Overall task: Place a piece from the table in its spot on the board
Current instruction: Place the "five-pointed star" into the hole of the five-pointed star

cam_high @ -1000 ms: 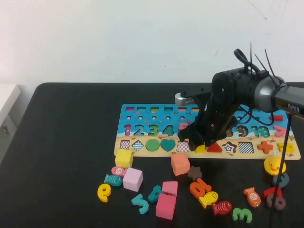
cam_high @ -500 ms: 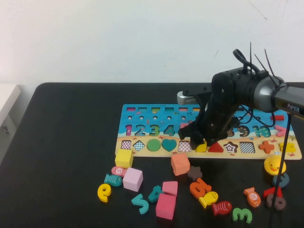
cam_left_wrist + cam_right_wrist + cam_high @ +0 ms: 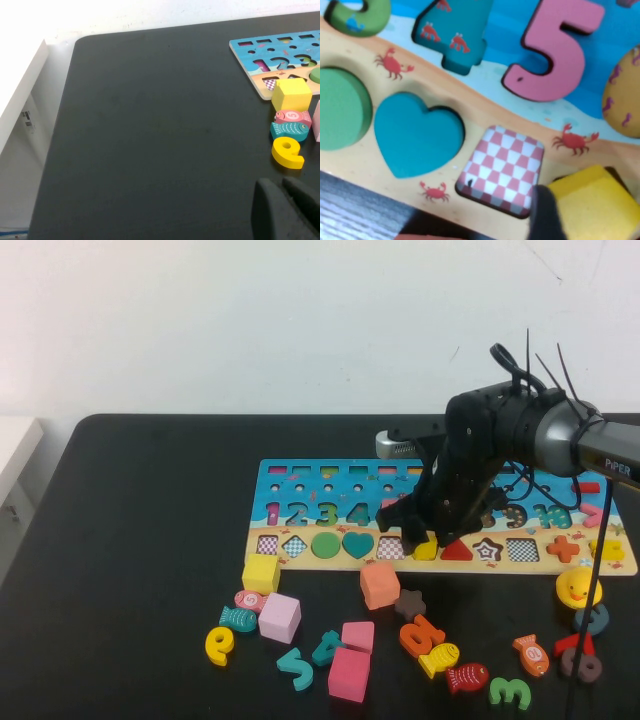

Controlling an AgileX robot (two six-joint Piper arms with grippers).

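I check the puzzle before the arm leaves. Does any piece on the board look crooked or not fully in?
Yes. The yellow pentagon piece under the right gripper looks tilted, one edge raised above its recess beside the empty checkered square recess on the board. The left gripper hangs over bare table.

A plain white wall [image 3: 250,320] stood behind the matte black bench [image 3: 130,540], evenly lit. Beside the bench's left edge sat a white cabinet [image 3: 20,95], its top level.

Bright, even light with soft shadows; the right wrist view is blurred at close range.
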